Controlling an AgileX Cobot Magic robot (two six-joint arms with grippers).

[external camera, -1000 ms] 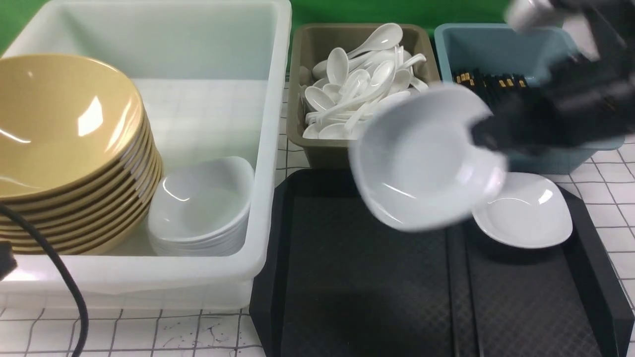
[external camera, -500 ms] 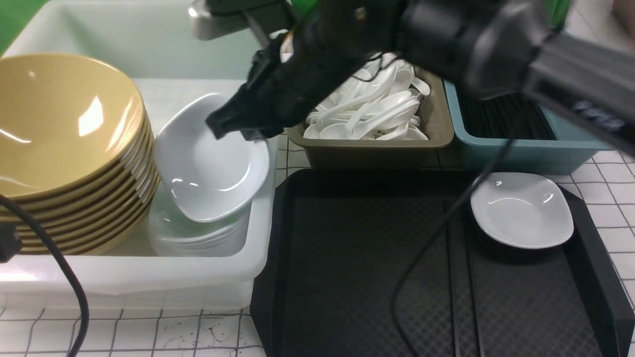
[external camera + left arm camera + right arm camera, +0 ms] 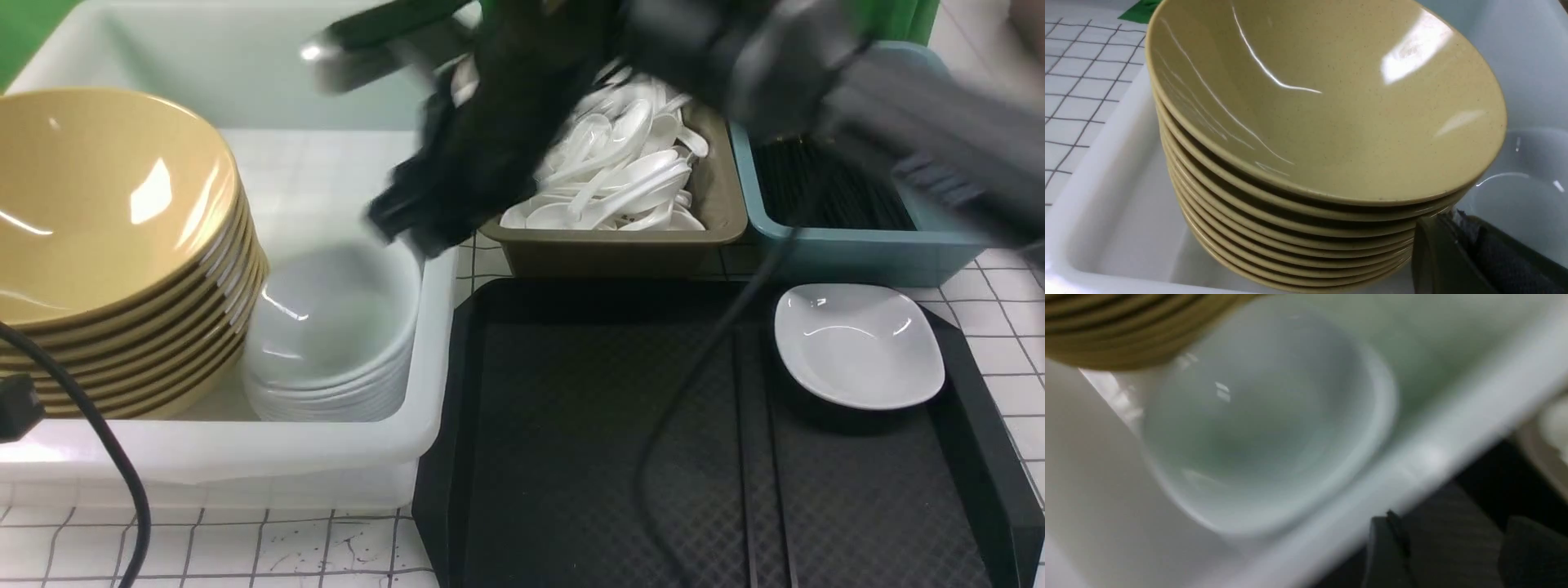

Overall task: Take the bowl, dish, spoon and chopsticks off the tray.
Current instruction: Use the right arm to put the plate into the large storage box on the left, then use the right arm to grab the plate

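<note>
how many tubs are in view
3: white tub left of the tray, holding bowls and dishes; olive tub of spoons behind the tray; blue tub of chopsticks right of the olive one.

No text, label, brand, number or sign can be read in any of the 3 views. The only candidate is a small pale bluish mark [image 3: 935,175] on the housing of the right arm [image 3: 816,73] in the front view, and motion blur smears it too much to make out any letters or figures.
</note>
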